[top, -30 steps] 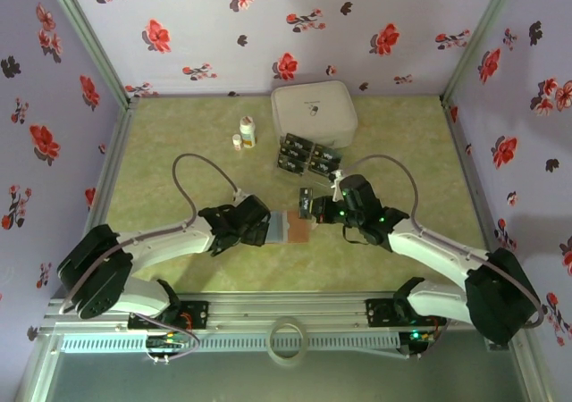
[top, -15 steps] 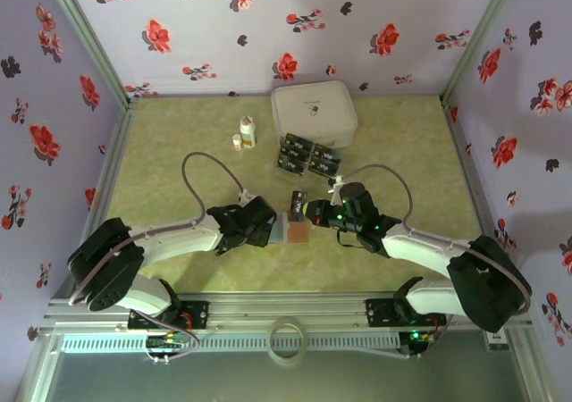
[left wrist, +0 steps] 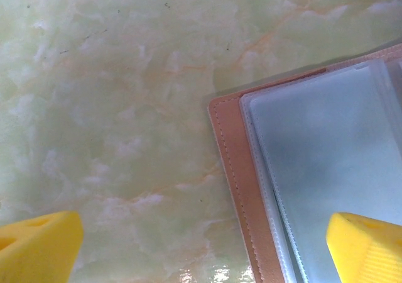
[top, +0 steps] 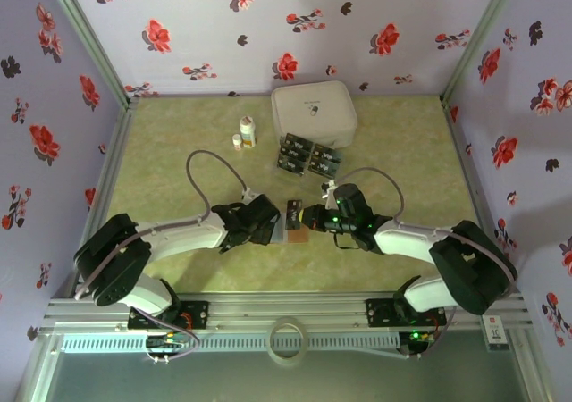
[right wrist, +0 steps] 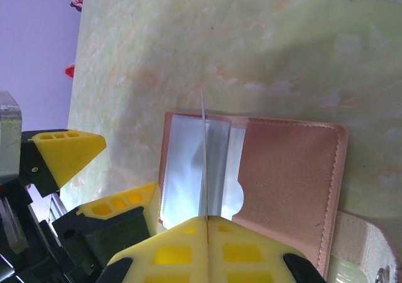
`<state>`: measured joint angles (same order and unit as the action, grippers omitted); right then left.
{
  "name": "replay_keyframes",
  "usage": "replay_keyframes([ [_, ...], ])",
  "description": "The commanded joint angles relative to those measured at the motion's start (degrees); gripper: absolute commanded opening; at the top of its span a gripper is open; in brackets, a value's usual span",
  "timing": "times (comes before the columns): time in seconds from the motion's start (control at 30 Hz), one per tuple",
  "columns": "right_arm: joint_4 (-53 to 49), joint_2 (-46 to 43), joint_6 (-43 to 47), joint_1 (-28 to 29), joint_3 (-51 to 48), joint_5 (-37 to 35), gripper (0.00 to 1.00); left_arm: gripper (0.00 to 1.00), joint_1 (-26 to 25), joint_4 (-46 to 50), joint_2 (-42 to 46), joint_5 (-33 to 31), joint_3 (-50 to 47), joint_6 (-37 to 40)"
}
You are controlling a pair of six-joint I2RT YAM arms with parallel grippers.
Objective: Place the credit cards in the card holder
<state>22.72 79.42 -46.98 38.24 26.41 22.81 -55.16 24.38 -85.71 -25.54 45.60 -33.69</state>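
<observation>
Black card (right wrist: 205,163) edge-on in right gripper (right wrist: 207,221) over card holder (right wrist: 289,170) (left gripper (left wrist: 204,248) wide, astride edge)

PLACE: robot lab test cell | WALLS: lavender panels (top: 268,18) with red flower print closed three sides, beyond the left gripper (top: 271,228) and right gripper (top: 306,216) and out to either side | TABLETOP (top: 179,143): pale green marbled sheet beneath both | FRAME: aluminium rail (top: 286,305) behind them held the arm bases (top: 170,317)
</observation>
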Motion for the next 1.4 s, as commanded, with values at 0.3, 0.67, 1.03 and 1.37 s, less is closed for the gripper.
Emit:
replay_keyframes([
  [0.3,2.1,3.4,1.0,0.2,-1.1,0.8,0.0,1.0,-0.4,-1.4,-2.0,-1.7,0.5,1.6],
  [0.67,1.7,3.9,1.5,0.2,-1.7,0.0,0.0,1.0,-0.4,-2.3,-2.7,-1.8,-1.6,0.4],
  [1.03,1.9,4.8,1.5,0.1,-1.7,-0.4,0.0,1.0,-0.4,-1.0,-1.4,-2.6,-3.3,-1.1],
  [1.37,3.3,3.1,1.4,0.1,0.3,2.3,0.0,1.0,-0.4,-0.9,-0.2,-2.5,-3.9,-1.8],
])
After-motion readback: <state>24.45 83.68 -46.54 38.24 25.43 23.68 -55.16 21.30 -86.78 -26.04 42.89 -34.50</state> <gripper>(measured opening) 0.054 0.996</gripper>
